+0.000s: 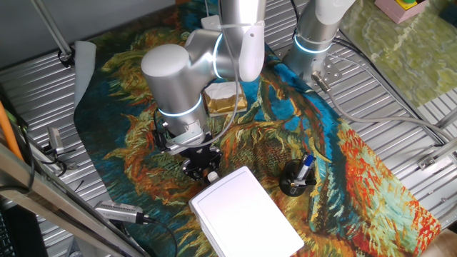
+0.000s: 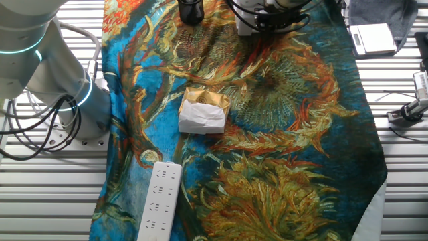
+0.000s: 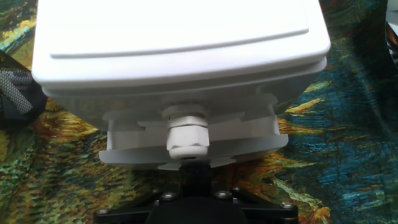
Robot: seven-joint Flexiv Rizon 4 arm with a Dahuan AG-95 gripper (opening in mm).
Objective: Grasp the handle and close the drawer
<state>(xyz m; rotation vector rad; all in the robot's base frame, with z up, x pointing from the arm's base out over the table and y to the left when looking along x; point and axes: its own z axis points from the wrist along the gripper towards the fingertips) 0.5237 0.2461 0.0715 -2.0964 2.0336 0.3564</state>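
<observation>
The white flat-topped box [image 3: 180, 37] fills the top of the hand view. Below its lid the light-grey drawer [image 3: 249, 146] sticks out a little. The handle [image 3: 186, 132], a small whitish knob, juts from the drawer's front straight toward me. My gripper [image 3: 196, 173] is directly under and against the knob's tip; only a dark central column and the black hand body show, so how the jaws stand is unclear. In one fixed view my gripper [image 1: 203, 168] is at the far end of the box [image 1: 246, 210], with the handle [image 1: 212, 175] at its tip.
A black mesh cup [image 1: 296, 178] with a pen stands right of the box. A gold-and-white pack of tissues lies mid-cloth, with a white power strip [image 2: 160, 201] near the cloth's edge. The patterned cloth [image 2: 281, 134] covers the table, and a second arm's base [image 1: 314, 36] is at the back.
</observation>
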